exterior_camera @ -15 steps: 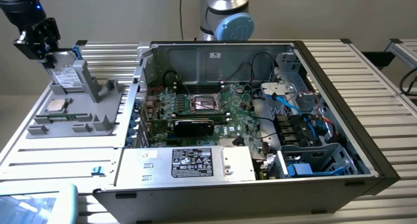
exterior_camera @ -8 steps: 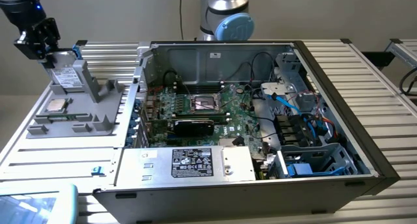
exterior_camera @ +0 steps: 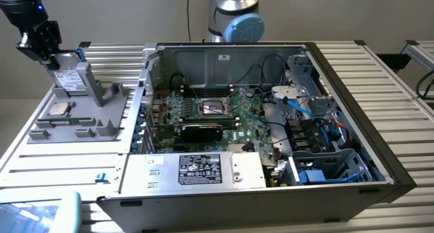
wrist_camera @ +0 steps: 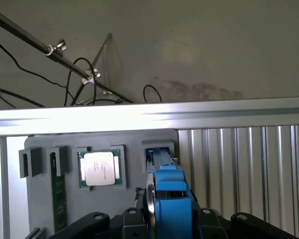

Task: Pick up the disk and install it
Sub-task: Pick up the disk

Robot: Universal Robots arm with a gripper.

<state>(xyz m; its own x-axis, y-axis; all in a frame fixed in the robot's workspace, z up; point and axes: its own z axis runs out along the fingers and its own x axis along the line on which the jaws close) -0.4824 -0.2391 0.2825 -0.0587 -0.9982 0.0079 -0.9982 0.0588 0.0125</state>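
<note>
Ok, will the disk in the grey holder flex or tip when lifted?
Probably rigid: the disk looks like a metal slab in a blue frame. Standing on edge in the grey holder, it may tip if nudged. Likely heavy for its size.

Silver-grey disk (exterior_camera: 68, 80), blue frame (wrist_camera: 170, 203)

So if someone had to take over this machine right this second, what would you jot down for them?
Gripper: low over the top edge of the disk.
Disk: upright in its slot on the grey holder, at the exterior view's left, next to the open computer case.
Done: the gripper is in place at the disk, nothing more.
Left: the disk is not yet lifted out of the holder and not yet installed in the case.
</note>
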